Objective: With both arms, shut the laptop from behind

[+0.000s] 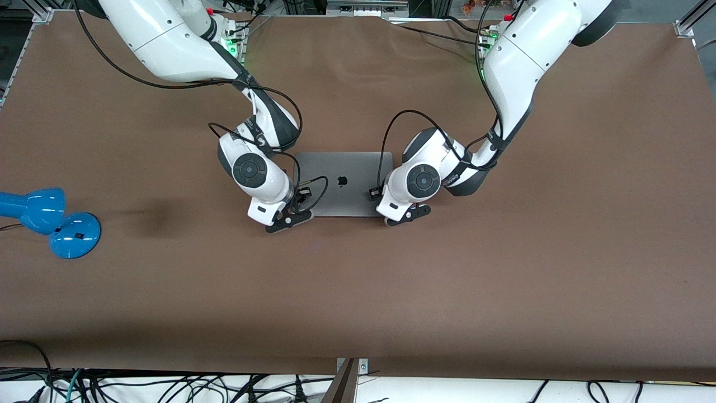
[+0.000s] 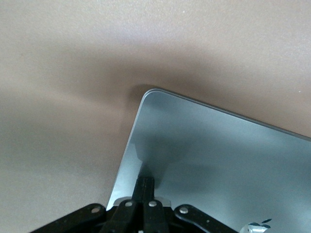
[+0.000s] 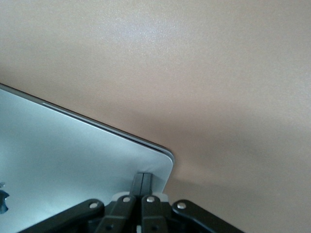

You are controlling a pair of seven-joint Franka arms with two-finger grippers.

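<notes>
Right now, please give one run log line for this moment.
laptop: lid down | left gripper: shut, on lid corner | right gripper: shut, on other lid corner

You had two large white jointed arms in front of you, the right arm (image 1: 168, 45) and the left arm (image 1: 520, 67), each with smooth rounded shells, black bands at the joints and a dark round cap on the wrist housing. Black cables looped loosely along both, strapped on near the forearms. Green lights glowed by each upper link, with a small red fitting close by. The right gripper (image 3: 142, 187) and left gripper (image 2: 145, 187) were black, with linkage bars pinned by silver screws and thin black fingers pressed together.
</notes>
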